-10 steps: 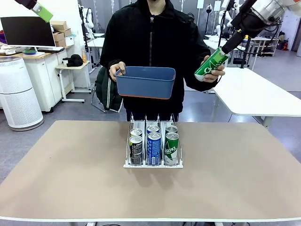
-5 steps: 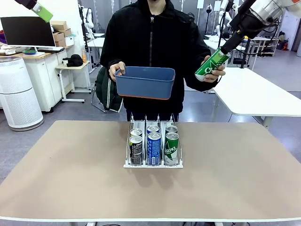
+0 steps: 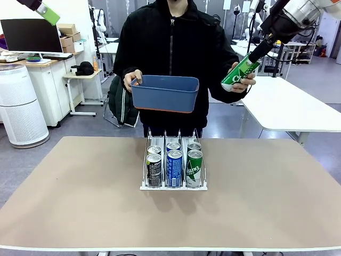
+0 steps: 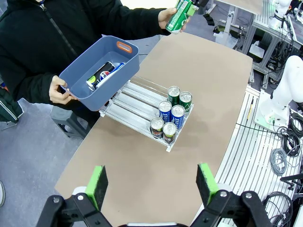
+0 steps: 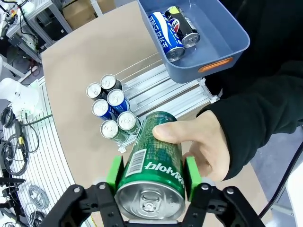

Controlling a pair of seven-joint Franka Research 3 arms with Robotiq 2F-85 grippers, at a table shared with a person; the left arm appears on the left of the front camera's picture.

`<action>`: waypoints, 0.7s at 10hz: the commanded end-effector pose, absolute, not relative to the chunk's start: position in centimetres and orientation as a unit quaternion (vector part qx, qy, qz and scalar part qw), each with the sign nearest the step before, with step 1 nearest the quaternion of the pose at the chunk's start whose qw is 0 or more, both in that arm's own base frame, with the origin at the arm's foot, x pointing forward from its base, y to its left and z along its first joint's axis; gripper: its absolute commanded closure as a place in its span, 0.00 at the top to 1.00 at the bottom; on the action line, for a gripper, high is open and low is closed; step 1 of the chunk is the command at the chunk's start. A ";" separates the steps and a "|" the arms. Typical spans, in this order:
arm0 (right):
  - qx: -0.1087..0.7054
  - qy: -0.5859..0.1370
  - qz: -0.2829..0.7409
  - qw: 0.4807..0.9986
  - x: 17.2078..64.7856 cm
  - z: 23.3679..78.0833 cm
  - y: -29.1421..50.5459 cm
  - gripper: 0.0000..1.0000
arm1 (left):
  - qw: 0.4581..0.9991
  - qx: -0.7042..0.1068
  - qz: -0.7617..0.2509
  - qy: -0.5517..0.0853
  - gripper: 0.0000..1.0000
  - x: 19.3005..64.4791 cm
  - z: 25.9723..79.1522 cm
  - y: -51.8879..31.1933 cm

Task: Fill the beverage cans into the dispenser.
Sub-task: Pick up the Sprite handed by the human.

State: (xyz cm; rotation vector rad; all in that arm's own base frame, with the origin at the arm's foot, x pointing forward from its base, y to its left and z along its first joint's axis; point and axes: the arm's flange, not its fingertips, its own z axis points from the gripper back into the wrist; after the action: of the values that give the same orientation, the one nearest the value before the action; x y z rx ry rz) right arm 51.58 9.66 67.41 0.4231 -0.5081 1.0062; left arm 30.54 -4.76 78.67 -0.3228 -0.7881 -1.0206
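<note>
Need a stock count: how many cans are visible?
9 cans: six in the dispenser, two in the blue bin, one in the right pincer and person's hand; more may be hidden.

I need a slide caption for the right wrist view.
Right gripper grips a green can held by a person's hand, dispenser in background.

The green can [image 5: 154, 158] between the right end effector's [image 5: 152, 176] pads has big white letters, upside down. I cannot read the word. Just left of them is a bar code. Farther out past the end effector, in the blue bin [image 5: 227, 59], the blue can [image 5: 163, 30] has white letters too small to read — the dark can [image 5: 183, 26] beside it has a round red, white and blue mark.
</note>
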 end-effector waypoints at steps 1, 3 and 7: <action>0.216 -0.251 0.461 0.823 51.5 67.5 9.6 0.00 | 0.789 -0.146 -0.472 -0.366 1.00 30.6 78.5 -4.7; 0.220 -0.253 0.460 0.822 51.6 67.5 9.5 0.06 | 0.789 -0.146 -0.472 -0.366 1.00 30.6 78.5 -4.7; 0.224 -0.243 0.467 0.820 51.5 67.2 9.9 0.00 | 0.789 -0.146 -0.472 -0.366 1.00 30.6 78.5 -4.7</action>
State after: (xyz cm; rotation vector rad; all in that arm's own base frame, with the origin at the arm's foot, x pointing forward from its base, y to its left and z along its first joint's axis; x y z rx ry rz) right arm 51.61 9.60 67.41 0.4530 -0.5175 0.9948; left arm 30.54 -4.76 78.67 -0.3228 -0.7881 -1.0206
